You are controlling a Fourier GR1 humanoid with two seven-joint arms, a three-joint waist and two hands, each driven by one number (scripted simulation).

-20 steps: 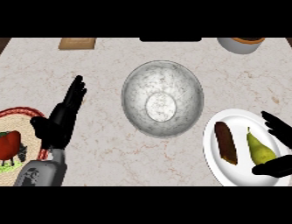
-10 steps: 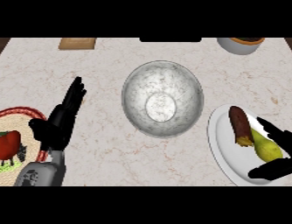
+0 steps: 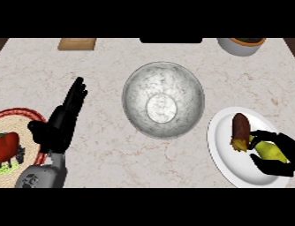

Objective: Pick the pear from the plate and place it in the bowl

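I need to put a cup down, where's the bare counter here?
Bare counter lies between the bowl and the left hand, and along the near edge below the bowl. The far strip between the board and the pot is free too. It is crowded at the plate, where the right hand holds the pear.

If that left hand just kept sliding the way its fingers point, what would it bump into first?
Probably nothing nearby: the left hand points up and slightly right over bare counter, passing left of the bowl, toward the wooden board at the far edge.

Pear (image 3: 268, 150) partly hidden by right robot hand (image 3: 292, 155), patterned plate (image 3: 21, 117) cut off at left edge
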